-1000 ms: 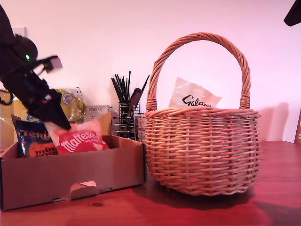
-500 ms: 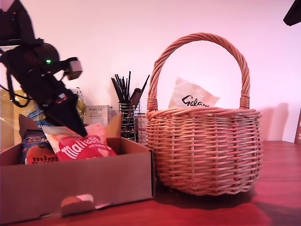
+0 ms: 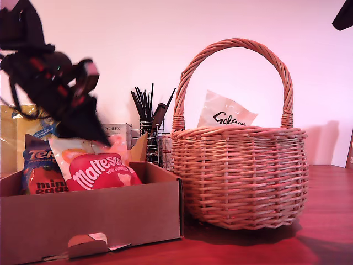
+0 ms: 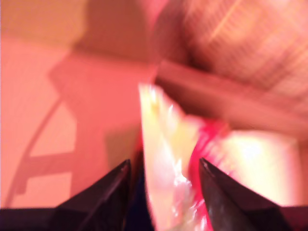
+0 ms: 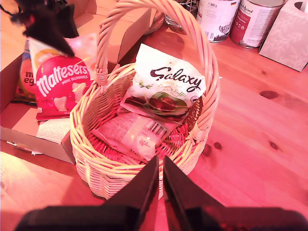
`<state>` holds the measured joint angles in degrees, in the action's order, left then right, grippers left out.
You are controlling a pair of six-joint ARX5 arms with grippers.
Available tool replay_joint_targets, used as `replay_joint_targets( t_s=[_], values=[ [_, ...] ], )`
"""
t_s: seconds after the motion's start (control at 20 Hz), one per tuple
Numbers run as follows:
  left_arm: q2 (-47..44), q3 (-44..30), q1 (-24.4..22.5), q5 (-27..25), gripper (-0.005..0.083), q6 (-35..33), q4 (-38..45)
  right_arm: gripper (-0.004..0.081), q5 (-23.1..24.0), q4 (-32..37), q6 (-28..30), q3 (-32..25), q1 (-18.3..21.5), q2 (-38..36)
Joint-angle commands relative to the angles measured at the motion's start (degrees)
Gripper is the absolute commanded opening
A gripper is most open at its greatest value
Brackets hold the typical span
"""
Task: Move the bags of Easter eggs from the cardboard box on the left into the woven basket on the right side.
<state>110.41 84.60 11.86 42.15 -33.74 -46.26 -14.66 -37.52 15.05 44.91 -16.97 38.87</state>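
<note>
Maltesers bag still in the cardboard box, not yet pinched or lifted.

My first gripper has its jaws open around the bag's upper seam only; risk: glossy film slips out, or the bag snags the box wall. Woven basket sits at 3 o'clock of the box in the exterior view, already holding a Galaxy bag. My second gripper hovers above the basket, jaws closed, empty.

Black wire utensil holder with dark utensils, white Porlex box, yellow pack, two tins, tissue box, wooden table.
</note>
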Motion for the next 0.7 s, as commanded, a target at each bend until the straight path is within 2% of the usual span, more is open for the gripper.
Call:
replay_joint_targets(
  t_s=[0.0, 0.1, 0.4, 0.65],
  values=[
    [1.2, 0.4, 1.3, 1.1, 0.0351, 1.1, -2.4, -0.0013, -0.4, 0.4, 0.0, 1.0, -0.2, 0.0],
    [1.2, 0.5, 2.8, 0.5, 0.0351, 1.9, -5.7, -0.0013, -0.4, 0.4, 0.0, 1.0, -0.2, 0.0],
    [1.2, 0.5, 9.4, -11.8, 0.0348, 3.9, -8.0, -0.0013, -0.5, 0.4, 0.0, 1.0, -0.2, 0.0],
    [1.2, 0.5, 13.7, -18.8, 0.0253, 5.3, -7.6, -0.0013, -0.8, 0.4, 0.0, 1.0, -0.3, 0.0]
  ],
)
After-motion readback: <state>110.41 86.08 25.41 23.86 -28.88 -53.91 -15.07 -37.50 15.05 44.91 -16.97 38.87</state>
